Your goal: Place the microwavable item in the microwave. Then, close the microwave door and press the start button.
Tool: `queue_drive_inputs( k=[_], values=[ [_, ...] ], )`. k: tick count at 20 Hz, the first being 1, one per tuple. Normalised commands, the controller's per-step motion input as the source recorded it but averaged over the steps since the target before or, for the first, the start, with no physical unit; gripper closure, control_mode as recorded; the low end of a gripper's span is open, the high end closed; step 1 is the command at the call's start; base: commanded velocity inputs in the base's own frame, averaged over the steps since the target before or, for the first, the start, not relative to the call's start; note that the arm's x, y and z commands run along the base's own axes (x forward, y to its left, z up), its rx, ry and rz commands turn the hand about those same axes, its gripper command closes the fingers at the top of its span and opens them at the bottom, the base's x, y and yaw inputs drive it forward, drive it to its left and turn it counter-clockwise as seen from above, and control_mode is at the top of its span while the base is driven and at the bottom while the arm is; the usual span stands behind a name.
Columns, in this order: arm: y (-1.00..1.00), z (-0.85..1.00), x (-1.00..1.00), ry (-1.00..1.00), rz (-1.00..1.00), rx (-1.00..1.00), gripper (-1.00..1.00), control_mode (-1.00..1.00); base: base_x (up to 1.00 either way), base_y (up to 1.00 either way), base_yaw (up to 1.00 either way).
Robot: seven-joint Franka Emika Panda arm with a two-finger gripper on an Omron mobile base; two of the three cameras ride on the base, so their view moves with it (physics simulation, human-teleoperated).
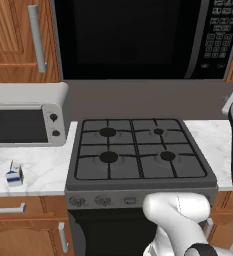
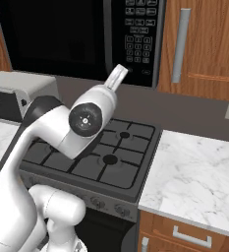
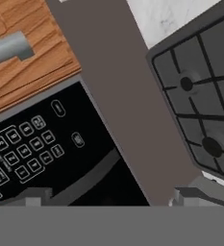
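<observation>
The microwave (image 1: 133,40) hangs black and wide above the stove, and its door (image 1: 123,37) lies flat against the front, with dark glass. Its keypad strip (image 2: 140,34) runs down the right side; the same keypad (image 3: 27,149) sits tilted in the hand view. My gripper (image 2: 120,74) is raised just below and in front of that keypad, apart from it. In the hand view my gripper (image 3: 111,198) is open, its fingertips (image 3: 34,197) far apart with nothing between them. The black cup is out of view.
A black gas stove (image 1: 138,150) sits under the microwave. A silver-grey countertop oven (image 1: 25,115) and a small white-and-blue milk carton (image 1: 14,174) stand on the marble counter (image 1: 43,170) to the left. More counter (image 2: 199,177) lies right. Wooden cabinets with grey handles (image 2: 180,44) flank the microwave.
</observation>
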Motion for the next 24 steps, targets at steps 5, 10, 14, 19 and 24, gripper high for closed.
queue_drive_inputs(
  k=[5,10,14,19,24],
  values=[
    [-0.31,-0.02,0.28,0.00,0.00,0.00,-1.00,-1.00,0.00,0.00,0.00],
    [-0.18,-0.14,0.45,0.00,0.03,0.00,-1.00,-1.00,0.00,0.00,0.00],
    [-0.21,-0.21,0.42,0.01,0.03,0.00,-1.00,-1.00,0.00,0.00,0.00],
    [-0.17,-0.20,0.41,0.01,0.03,0.00,-1.00,-1.00,0.00,0.00,0.00],
    [-0.05,-0.01,0.42,0.00,0.02,0.01,-1.00,-1.00,0.00,0.00,0.00]
  ],
)
